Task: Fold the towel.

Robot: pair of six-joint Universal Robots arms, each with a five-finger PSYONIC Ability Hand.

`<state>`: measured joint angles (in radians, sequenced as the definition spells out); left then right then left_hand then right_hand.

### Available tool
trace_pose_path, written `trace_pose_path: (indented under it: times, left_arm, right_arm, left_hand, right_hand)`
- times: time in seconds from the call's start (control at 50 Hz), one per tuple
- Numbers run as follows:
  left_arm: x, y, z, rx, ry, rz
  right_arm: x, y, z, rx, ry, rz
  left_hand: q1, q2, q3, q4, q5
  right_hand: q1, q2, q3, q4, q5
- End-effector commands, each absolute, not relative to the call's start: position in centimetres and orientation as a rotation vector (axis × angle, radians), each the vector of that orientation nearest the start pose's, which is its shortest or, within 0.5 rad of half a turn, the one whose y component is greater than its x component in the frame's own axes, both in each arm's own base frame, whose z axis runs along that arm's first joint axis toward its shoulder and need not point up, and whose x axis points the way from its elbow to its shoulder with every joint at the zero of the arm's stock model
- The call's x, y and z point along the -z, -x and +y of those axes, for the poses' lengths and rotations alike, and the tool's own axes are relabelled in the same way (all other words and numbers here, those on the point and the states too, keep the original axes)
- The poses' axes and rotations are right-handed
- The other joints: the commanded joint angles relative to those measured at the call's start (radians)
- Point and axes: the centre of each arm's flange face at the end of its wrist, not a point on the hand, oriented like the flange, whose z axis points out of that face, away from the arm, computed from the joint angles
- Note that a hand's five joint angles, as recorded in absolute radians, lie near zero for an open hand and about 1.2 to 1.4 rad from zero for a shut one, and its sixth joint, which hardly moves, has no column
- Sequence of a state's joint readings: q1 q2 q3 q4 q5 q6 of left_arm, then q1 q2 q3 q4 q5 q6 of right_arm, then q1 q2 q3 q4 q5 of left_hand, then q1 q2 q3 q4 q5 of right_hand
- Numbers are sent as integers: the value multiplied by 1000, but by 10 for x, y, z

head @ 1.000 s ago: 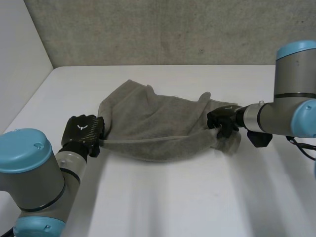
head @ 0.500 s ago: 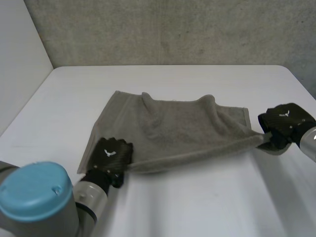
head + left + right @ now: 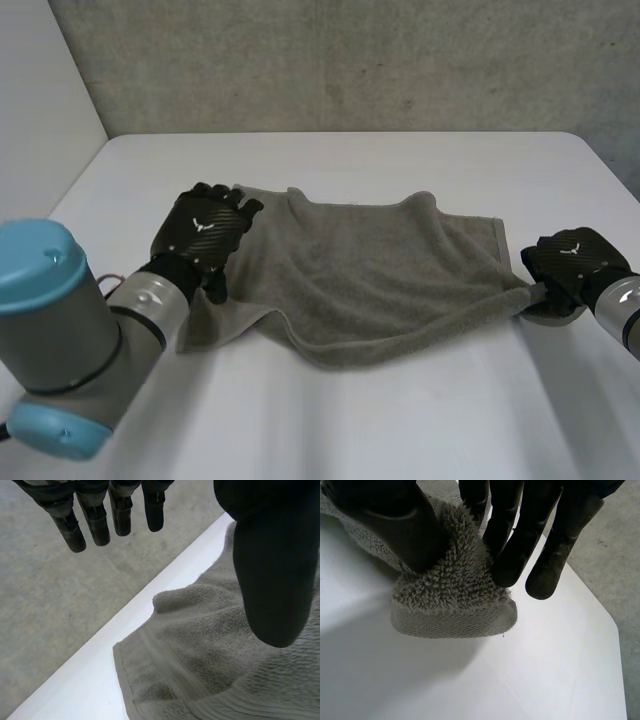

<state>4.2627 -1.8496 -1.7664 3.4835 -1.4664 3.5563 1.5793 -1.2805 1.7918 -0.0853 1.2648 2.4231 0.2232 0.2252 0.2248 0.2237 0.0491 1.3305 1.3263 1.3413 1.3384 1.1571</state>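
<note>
in the head view the towel (image 3: 380, 265) is seen spread but rumpled on the table (image 3: 400, 420), the left hand (image 3: 205, 232) over its ten o'clock corner, the right hand (image 3: 570, 262) at its four o'clock corner. in the left wrist view the fingers (image 3: 95, 520) are held straight, apart from the thumb (image 3: 272, 580), with nothing gripped above the towel. in the right wrist view a corner (image 3: 452, 605) is pinched between thumb and fingers; pulled by that single hold, the cloth could be dragged and the fold skewed.

Right hand (image 3: 520, 535) pinches a corner of the grey towel (image 3: 452, 602) between thumb and fingers. The hemmed tip pokes out below them, over the white table (image 3: 545, 680), near its edge.
</note>
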Motion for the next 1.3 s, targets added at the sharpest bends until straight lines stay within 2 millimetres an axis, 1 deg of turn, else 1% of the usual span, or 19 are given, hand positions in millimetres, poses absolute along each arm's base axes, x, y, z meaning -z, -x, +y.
trace_pose_path:
  times: [0.02, 0.08, 0.12, 0.14, 0.18, 0.22, 0.3, 0.34, 0.36, 0.4, 0.46, 0.58, 0.72, 0.9, 1.06, 1.1, 1.16, 1.22, 1.3]
  left_arm:
    - [-172, 266, -255, 1961, -1256, 2283]
    - [-168, 263, -251, 1904, -1261, 2336]
    - [-161, 257, -241, 1802, -1277, 2416]
    - [-161, 257, -241, 1802, -1278, 2416]
    - [-155, 255, -227, 1752, -1290, 2467]
    - [-152, 255, -221, 1742, -1288, 2491]
    - [-153, 257, -217, 1809, -1235, 2519]
    - [-154, 265, -215, 1928, -1131, 2583]
    - [-154, 265, -215, 1929, -1130, 2583]
    - [-155, 269, -216, 2016, -1027, 2649]
    - [-151, 272, -217, 2048, -973, 2690]
    - [-138, 279, -214, 2022, -983, 2713]
    - [-127, 289, -220, 2100, -918, 2615]
    - [-123, 288, -230, 2135, -808, 2543]
    - [-121, 282, -243, 2130, -733, 2402]
    - [-123, 278, -249, 2128, -714, 2306]
    - [-125, 274, -254, 2124, -709, 2233]
    - [-126, 271, -257, 2115, -703, 2210]
    - [-128, 259, -266, 2083, -672, 2180]
  right_arm:
    - [-164, -161, -299, 1789, 1224, 2456]
    - [-164, -161, -299, 1787, 1224, 2457]
    - [-163, -161, -298, 1785, 1226, 2458]
    - [-163, -161, -298, 1782, 1226, 2459]
    - [-163, -161, -298, 1782, 1226, 2459]
    - [-163, -161, -298, 1782, 1228, 2455]
    - [-162, -161, -297, 1775, 1228, 2458]
    - [-162, -161, -296, 1773, 1230, 2459]
    - [-162, -161, -296, 1773, 1230, 2459]
    - [-161, -162, -295, 1769, 1232, 2459]
    - [-159, -162, -294, 1760, 1231, 2462]
    - [-158, -162, -292, 1748, 1235, 2465]
    - [-157, -163, -291, 1745, 1238, 2463]
    - [-157, -163, -289, 1741, 1238, 2464]
    - [-158, -161, -291, 1752, 1230, 2475]
    - [-159, -161, -291, 1757, 1230, 2479]
    - [-160, -160, -292, 1765, 1225, 2488]
    - [-160, -160, -292, 1767, 1224, 2489]
    - [-161, -160, -293, 1774, 1223, 2489]
  left_hand:
    - [146, 144, 144, 145, 145]
    - [149, 147, 147, 148, 148]
    - [140, 138, 138, 140, 140]
    - [140, 138, 138, 140, 140]
    - [73, 71, 71, 73, 73]
    - [14, 12, 13, 14, 14]
    - [-4, -6, -5, -4, -4]
    - [-1, -3, -3, -1, -1]
    - [-1, -3, -3, -1, -1]
    - [2, 0, 0, 2, 2]
    - [8, 6, 6, 7, 8]
    - [17, 15, 15, 16, 16]
    - [58, 56, 56, 57, 57]
    - [158, 156, 156, 157, 157]
    - [178, 176, 177, 178, 178]
    - [178, 176, 177, 178, 178]
    - [181, 179, 179, 181, 181]
    - [181, 179, 180, 181, 181]
    - [193, 191, 191, 192, 192]
  right_hand:
    - [66, 70, 55, 58, 65]
    - [66, 70, 55, 58, 65]
    - [66, 70, 55, 58, 65]
    - [66, 70, 55, 58, 65]
    - [66, 70, 55, 58, 65]
    - [66, 70, 55, 58, 65]
    - [66, 70, 55, 58, 65]
    - [66, 70, 55, 58, 65]
    - [66, 70, 55, 58, 65]
    - [66, 70, 55, 58, 65]
    - [66, 70, 55, 58, 65]
    - [66, 70, 55, 58, 65]
    - [66, 70, 55, 58, 65]
    - [66, 70, 55, 58, 65]
    - [66, 70, 55, 58, 65]
    - [66, 70, 55, 58, 65]
    - [66, 70, 55, 58, 65]
    - [66, 70, 55, 58, 65]
    - [66, 70, 55, 58, 65]
